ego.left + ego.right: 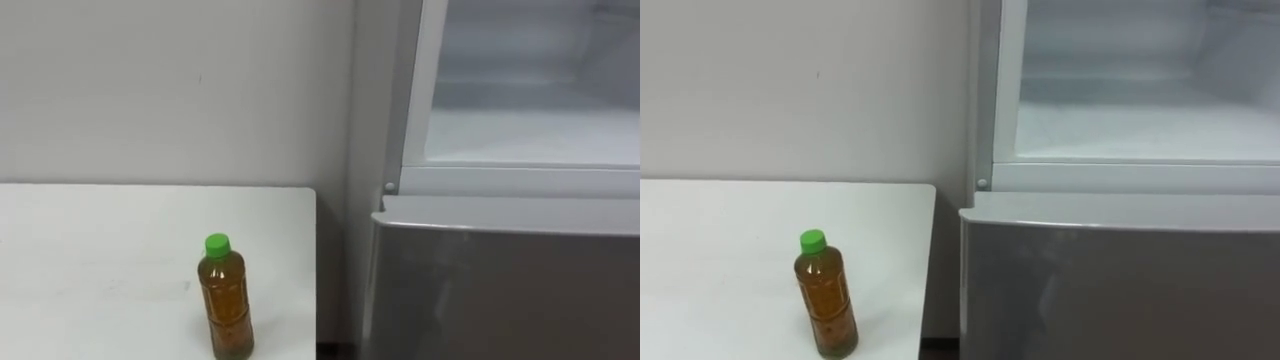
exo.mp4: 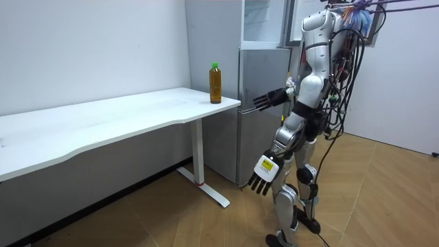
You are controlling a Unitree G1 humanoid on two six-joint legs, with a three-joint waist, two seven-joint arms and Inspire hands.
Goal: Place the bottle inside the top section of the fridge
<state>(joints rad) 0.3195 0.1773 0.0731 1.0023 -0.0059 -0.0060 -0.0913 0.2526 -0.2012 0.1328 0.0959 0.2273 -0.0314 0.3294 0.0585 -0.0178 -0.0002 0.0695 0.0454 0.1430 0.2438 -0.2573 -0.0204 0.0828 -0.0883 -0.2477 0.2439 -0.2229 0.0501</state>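
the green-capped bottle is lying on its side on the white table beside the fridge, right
No: the bottle stands upright, not on its side. It is on the white table beside the fridge, as the left eye view shows.

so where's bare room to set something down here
The white table is bare left of and behind the green-capped brown plastic bottle. The white shelf in the open upper fridge is bare too. Narrowest: the strip between bottle and the table's right edge.
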